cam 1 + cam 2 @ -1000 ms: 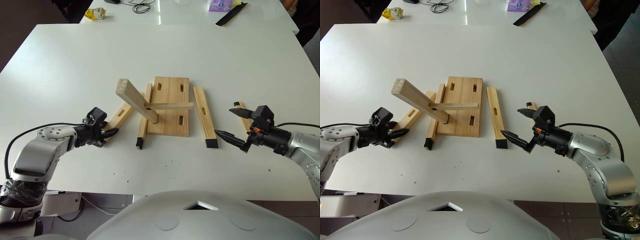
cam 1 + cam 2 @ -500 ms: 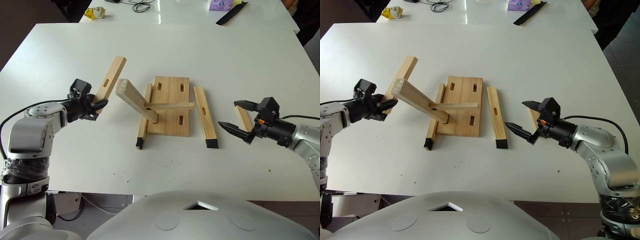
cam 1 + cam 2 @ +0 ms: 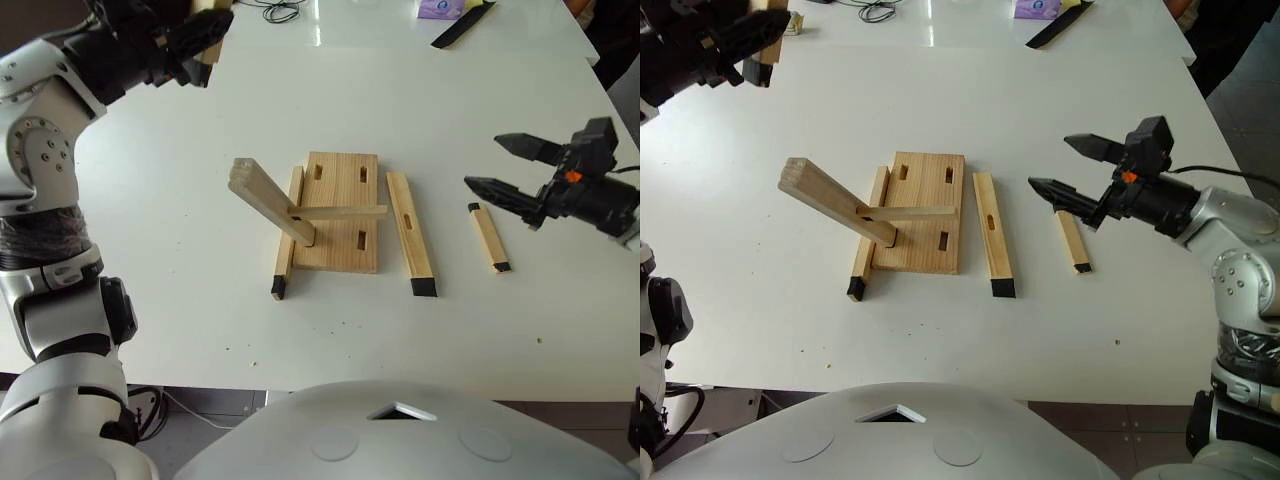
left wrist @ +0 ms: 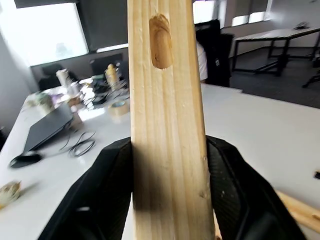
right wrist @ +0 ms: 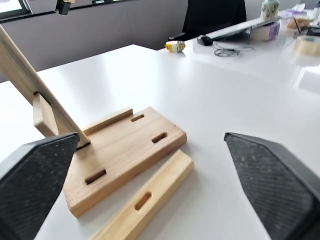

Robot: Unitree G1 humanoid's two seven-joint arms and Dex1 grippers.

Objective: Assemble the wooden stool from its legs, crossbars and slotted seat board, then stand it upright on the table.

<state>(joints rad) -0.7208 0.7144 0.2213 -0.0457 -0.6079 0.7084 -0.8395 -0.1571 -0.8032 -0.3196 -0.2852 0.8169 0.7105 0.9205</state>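
Observation:
The slotted seat board (image 3: 341, 232) lies flat mid-table. One leg (image 3: 265, 199) stands tilted in a slot, with a thin crossbar (image 3: 345, 211) running from it across the board. Another leg (image 3: 286, 240) lies along the board's left edge and a third leg (image 3: 411, 233) lies to its right. A short crossbar (image 3: 487, 236) lies farther right. My left gripper (image 3: 188, 42) is raised high at the far left, shut on a fourth leg (image 4: 167, 125). My right gripper (image 3: 483, 162) hovers open above the short crossbar, holding nothing.
The white table (image 3: 440, 120) has bare room behind and in front of the parts. A second table behind it carries a yellow packet (image 3: 190, 27), cables (image 3: 285, 12), a purple packet (image 3: 440, 10) and a black strip (image 3: 460, 28).
My left arm has lifted its leg from the table's front left, up and back to the far left. My right gripper rose and drew back from beside the short crossbar, still open.

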